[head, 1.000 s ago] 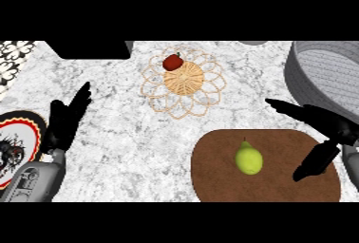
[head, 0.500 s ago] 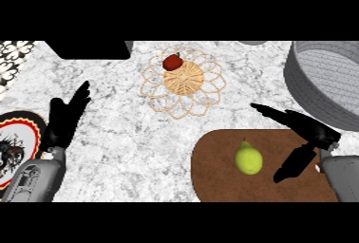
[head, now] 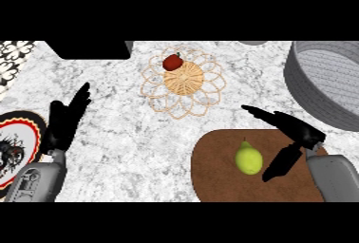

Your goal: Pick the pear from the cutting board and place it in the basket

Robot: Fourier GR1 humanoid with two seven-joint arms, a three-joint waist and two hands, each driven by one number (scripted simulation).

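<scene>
A yellow-green pear [head: 248, 158] lies on the round brown cutting board [head: 217, 175] at the lower right. My right hand [head: 297, 133] hovers open just right of the pear, fingers stretched toward the upper left above it and thumb hanging down beside it, not touching. Farther back in the middle sits a woven wire basket [head: 184, 79] with a red fruit [head: 172, 62] on its far rim. My left hand [head: 66, 120] rests open at the left, fingers pointing up.
A large grey round container [head: 328, 83] stands at the right edge behind the board. A patterned plate [head: 15, 147] lies at the left edge beside my left forearm. A black object [head: 91, 49] sits at the back left.
My right hand has moved left over the cutting board, closing in on the pear. The left hand, pear and basket have stayed put.
</scene>
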